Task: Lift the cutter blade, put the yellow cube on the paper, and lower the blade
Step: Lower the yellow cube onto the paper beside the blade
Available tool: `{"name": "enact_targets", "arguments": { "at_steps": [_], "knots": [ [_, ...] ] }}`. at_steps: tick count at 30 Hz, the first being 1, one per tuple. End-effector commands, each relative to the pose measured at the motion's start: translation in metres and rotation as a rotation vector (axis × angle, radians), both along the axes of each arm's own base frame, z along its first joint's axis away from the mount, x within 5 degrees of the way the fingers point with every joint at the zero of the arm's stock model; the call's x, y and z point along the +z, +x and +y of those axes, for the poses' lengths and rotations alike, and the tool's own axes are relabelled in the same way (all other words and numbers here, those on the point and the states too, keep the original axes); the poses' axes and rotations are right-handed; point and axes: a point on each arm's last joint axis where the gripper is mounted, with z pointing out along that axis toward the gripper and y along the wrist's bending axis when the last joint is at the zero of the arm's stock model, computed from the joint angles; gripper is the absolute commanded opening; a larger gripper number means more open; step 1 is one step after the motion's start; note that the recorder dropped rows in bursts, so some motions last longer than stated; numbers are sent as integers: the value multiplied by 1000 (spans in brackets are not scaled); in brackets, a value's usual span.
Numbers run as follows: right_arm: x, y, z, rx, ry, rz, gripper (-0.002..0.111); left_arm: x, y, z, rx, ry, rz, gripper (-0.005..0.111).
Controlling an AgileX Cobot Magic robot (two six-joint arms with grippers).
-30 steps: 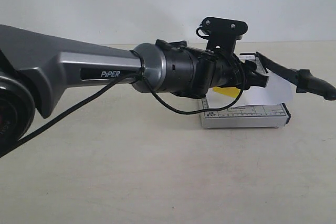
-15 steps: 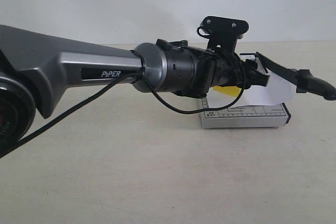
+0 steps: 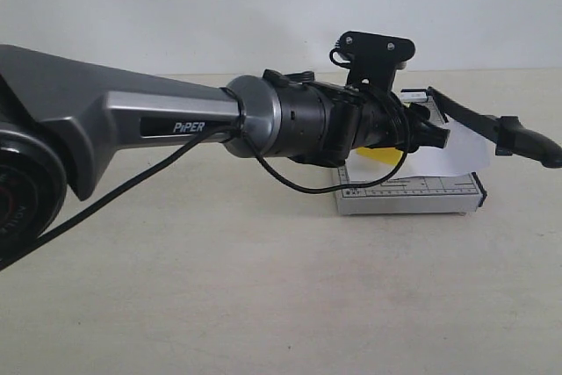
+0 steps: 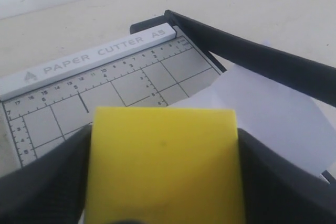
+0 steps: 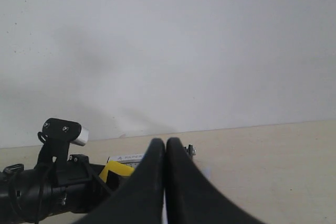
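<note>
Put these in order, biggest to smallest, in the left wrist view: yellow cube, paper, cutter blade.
1. yellow cube, though it sits nearest the camera, which makes it look bigger.
2. paper.
3. cutter blade, long but thin.

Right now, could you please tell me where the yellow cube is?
In the left wrist view, the yellow cube sits clamped in the left gripper, over the grey trimmer base, close to the paper.

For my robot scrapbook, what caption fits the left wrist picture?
The left gripper holds the yellow cube over the grey base, cutter blade raised over the paper.
</note>
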Motion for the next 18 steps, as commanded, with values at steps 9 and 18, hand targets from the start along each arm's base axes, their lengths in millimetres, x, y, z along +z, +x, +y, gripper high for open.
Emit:
{"name": "enact_targets", "arguments": {
  "at_steps": [9,18],
  "knots": [
    [-1,0,0,1,-8,0,0,3,3,-1,-8,-10,-8,4],
    [-1,0,0,1,-8,0,0,3,2,-3,-35,-25,-3,19]
  ]
}}
